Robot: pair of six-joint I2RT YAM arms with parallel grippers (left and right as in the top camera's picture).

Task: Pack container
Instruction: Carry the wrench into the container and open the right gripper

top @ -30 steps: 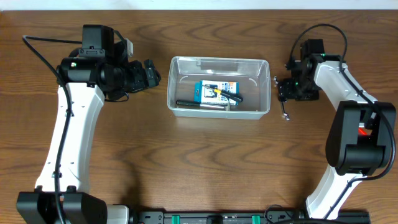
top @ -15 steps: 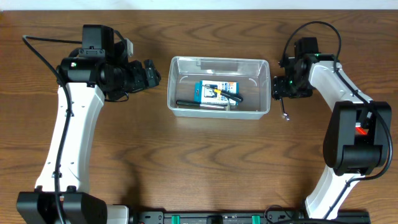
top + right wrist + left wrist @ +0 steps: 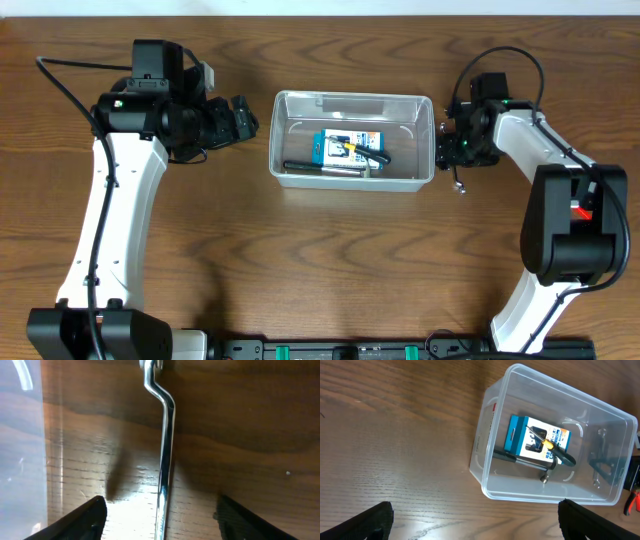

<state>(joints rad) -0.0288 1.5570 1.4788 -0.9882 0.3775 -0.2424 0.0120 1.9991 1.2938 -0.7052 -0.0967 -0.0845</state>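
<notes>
Both arms rise from the near desk (image 3: 320, 260) edge and reach out level with the container (image 3: 350, 97), a clear tub sitting mid-desk between them. On its left, the left gripper (image 3: 244, 118) is near the wall but apart from it and points at it. Its jaws are released, spread wide in the wrist view, with nothing between them. On its right, the right gripper (image 3: 450, 155) sits close by the wall; contact cannot be resolved. Its jaws are released and straddle a bent chrome rod (image 3: 166, 460) lying on the desk, neither finger touching it. The desk runs wide on the container's near side and narrower on its far side. Inside the container are a blue-and-white box (image 3: 530, 440), a yellow-and-black screwdriver (image 3: 555, 450) across it, and a dark slim tool (image 3: 520, 461) along the near wall. The right wrist view cuts off the rod's ends. A red item (image 3: 632, 504) beyond the container's right is cropped and unidentifiable.
</notes>
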